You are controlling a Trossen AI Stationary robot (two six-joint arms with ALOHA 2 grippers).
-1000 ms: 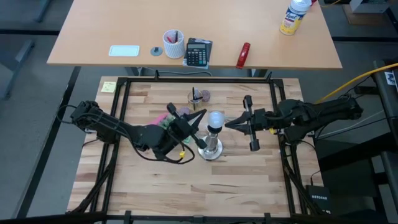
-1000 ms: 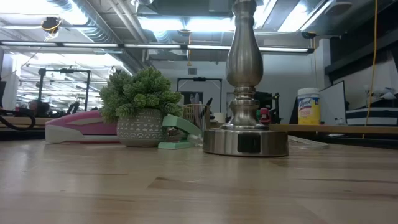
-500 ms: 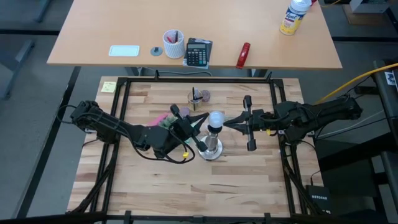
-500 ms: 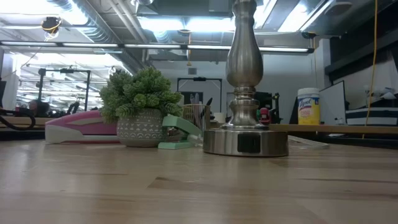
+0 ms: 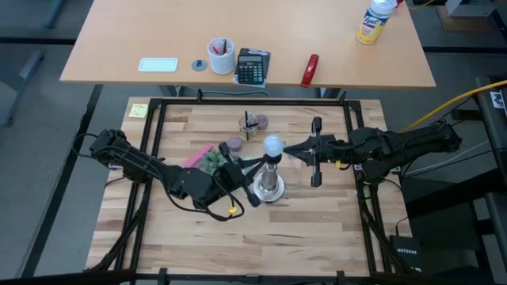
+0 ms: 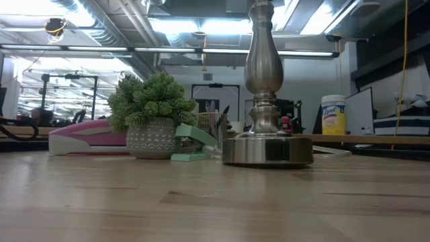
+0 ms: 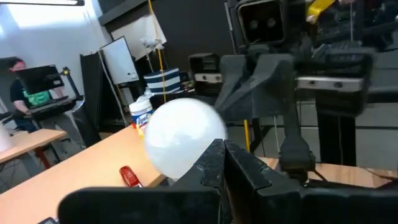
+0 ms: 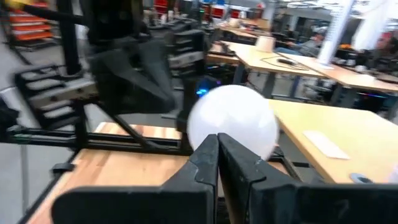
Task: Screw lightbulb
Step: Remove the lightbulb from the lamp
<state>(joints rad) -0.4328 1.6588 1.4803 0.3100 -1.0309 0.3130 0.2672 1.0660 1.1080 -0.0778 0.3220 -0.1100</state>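
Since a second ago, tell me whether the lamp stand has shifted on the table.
Yes. In the low view the lamp stand has turned and slid slightly right against the potted plant; its dark front panel no longer faces the camera.

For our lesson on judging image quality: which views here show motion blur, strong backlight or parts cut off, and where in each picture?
Right wrist view: the room and the other arm are smeared by motion blur, while the lightbulb stays fairly crisp. Left wrist view: the white bulb is nearly blown out against a dark background. Low view: bright ceiling lights glare behind, and the stand is cut off at the top, so the bulb is hidden. High view: evenly lit.
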